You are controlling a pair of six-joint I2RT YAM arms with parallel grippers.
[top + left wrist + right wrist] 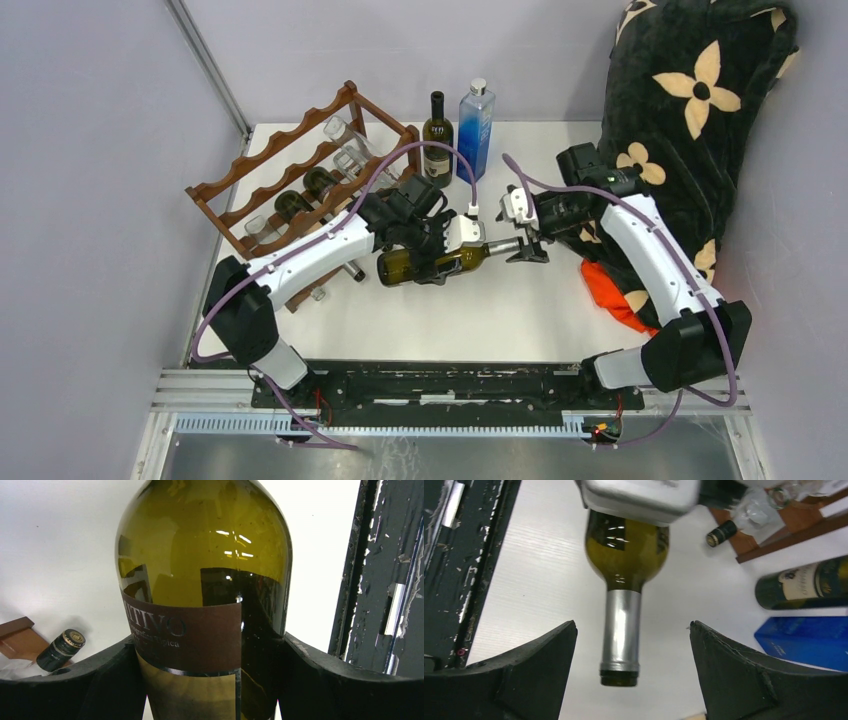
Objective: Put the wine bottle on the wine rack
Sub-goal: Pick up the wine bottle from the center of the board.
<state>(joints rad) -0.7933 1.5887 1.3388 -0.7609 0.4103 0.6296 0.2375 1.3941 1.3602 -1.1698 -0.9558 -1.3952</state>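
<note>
A green wine bottle [410,265] with a brown label is held well above the table, neck pointing right. My left gripper [440,250] is shut on its body; in the left wrist view both black fingers [100,680] press the labelled glass [205,565]. My right gripper [527,245] stands open at the bottle's mouth. In the right wrist view the silver-foiled neck [621,625] hangs between the spread fingers [539,660] without touching either. The dark reddish-brown wine rack [270,175] stands at the far left, behind my left arm.
The rack holds dark bottles [305,190] and clear ones [345,150]. A capped bottle [62,649] lies at the rack's foot. A dark bottle [437,128] and a blue bottle [476,125] stand at the back. A black floral blanket [690,110] and orange cloth [612,290] lie right.
</note>
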